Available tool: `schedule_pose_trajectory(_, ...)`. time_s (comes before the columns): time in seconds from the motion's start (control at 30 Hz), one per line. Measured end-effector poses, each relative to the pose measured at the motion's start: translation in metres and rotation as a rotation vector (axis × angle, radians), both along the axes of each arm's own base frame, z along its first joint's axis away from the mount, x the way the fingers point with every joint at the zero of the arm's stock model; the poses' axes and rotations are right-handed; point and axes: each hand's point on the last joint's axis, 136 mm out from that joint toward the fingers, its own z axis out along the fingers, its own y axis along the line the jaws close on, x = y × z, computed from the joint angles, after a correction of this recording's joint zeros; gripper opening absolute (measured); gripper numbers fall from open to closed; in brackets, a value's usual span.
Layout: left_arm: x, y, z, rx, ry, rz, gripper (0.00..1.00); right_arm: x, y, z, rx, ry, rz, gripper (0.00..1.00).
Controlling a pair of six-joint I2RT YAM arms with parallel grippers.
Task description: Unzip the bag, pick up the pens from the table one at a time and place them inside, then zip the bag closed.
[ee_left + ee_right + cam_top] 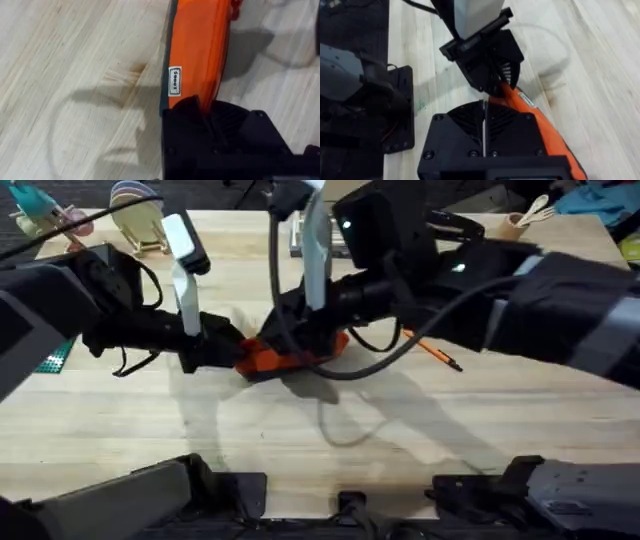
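The orange bag (300, 358) is held up over the table (330, 440) at its middle. My left gripper (238, 356) comes in from the left and is shut on the bag's left end; in the left wrist view its black fingers (200, 107) clamp the orange fabric (197, 50) below a small white label. From the right, my right gripper (300, 332) is raised above the bag with its fingers (484, 120) pressed together, and the zipper under them is hidden. The bag (547, 132) runs out beside them. An orange pen (432, 350) lies to the right of the bag.
A wooden rack (140, 225) stands at the back left and a cup of wooden utensils (518, 222) at the back right. A green piece (52, 360) sits at the left edge. Black cables loop over the bag. Bare wood spreads in front.
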Motion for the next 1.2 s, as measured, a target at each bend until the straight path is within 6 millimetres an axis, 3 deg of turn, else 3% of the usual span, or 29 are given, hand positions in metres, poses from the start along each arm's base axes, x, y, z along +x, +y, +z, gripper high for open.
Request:
schedule_pose_trajectory(0.27, 0.0, 0.0, 0.0, 0.0, 0.0, 0.0, 0.043, 0.004, 0.01, -0.014, -0.011, 0.03, -0.018, 0.031)
schedule_pose_trajectory(0.4, 0.001, 0.0, 0.0, 0.001, -0.003, 0.0, 0.043, 0.017, 0.004, -0.016, -0.038, 0.021, -0.115, 0.031)
schedule_pose_trajectory(0.6, 0.001, 0.0, 0.0, 0.001, -0.003, 0.0, 0.043, 0.03, -0.016, 0.003, -0.056, -0.016, -0.267, 0.036)
schedule_pose_trajectory(0.63, 0.001, 0.0, 0.0, 0.001, -0.003, 0.0, 0.043, 0.032, -0.02, 0.008, -0.056, -0.015, -0.297, 0.1)
schedule_pose_trajectory(0.83, 0.001, 0.0, 0.0, 0.001, -0.003, 0.0, 0.043, 0.034, -0.055, 0.032, -0.072, -0.018, -0.474, 0.95)
schedule_pose_trajectory(0.97, 0.001, 0.0, 0.0, 0.001, -0.003, 0.0, 0.043, 0.028, -0.077, 0.04, -0.073, 0.044, -0.589, 0.997)
schedule_pose_trajectory(1.2, 0.001, 0.0, 0.0, 0.001, -0.003, 0.0, 0.043, 0.016, -0.102, 0.034, -0.078, 0.231, -0.76, 0.998)
